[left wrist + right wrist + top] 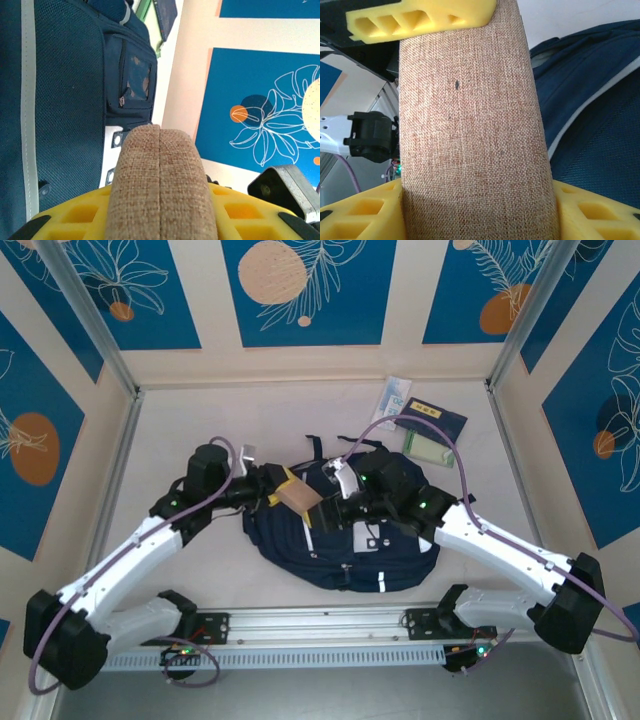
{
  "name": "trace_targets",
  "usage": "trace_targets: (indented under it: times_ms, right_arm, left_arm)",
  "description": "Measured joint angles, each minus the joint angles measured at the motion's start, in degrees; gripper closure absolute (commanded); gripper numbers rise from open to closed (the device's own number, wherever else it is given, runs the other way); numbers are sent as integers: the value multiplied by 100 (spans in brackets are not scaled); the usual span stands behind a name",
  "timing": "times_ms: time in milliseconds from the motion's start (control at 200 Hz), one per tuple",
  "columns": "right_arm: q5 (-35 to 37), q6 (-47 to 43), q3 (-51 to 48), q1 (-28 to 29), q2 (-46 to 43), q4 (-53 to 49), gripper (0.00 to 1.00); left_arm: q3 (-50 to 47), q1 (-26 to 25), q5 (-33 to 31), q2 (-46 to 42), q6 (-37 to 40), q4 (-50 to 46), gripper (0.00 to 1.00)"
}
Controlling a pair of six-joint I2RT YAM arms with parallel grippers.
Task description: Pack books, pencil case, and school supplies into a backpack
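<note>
Two grippers meet over the backpack (pixel 345 550) in the top view: the left gripper (pixel 281 487) and right gripper (pixel 322 510) each hold an end of the case (pixel 300 498), which hangs just above the bag's upper edge. We judge this a hand-over. A navy book (pixel 432 420) and the printed packet (pixel 393 398) lie on the bench (pixel 200 420) beyond the bag, not yet packed. From the left wrist, yellow ribbed fingers (pixel 75 212) press both sides of the case's rounded, seamed end, so that gripper is closed on it; beside it runs dark navy mesh with a pale stripe. From the right wrist, the case is a long band of coarse tan weave clamped between that gripper's own yellow fingers (pixel 600 210), with the other gripper's finger at the far end. Next, we think, one side must release while the other keeps the soft case; where it will then go we cannot tell, nor can we make out the bag's opening here.
</note>
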Motion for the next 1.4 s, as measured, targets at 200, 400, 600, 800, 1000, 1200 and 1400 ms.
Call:
trace_targets:
  times_ms: [200, 400, 600, 800, 1000, 1200, 1400]
  right_arm:
    - [308, 393, 787, 201, 540, -518, 35]
    - [1344, 1261, 1493, -63, 1521, -1449, 25]
    - [1711, 1615, 2293, 186, 2529, -2081, 23]
    - [2424, 1867, 3895, 568, 3967, -3213, 19]
    - [2874, 1963, 5184, 938, 5379, -4354, 27]
    - [2892, 2065, 5442, 964, 5836, -4743, 83]
    - [2618, 1816, 5058, 822, 5243, -4419, 100]
  left_arm:
    - [433, 103, -1419, -1169, 743, -1593, 72]
    - [568, 227, -2518, -2275, 1456, -3287, 72]
    - [568, 227, -2962, -2559, 1740, -4153, 69]
    - [828, 227, -3340, -2767, 2059, -4756, 67]
    - [966, 227, -3552, -3014, 2205, -5027, 66]
    - [1012, 227, -3650, -3058, 2297, -5204, 65]
    - [1045, 227, -3727, -3047, 2371, -5202, 64]
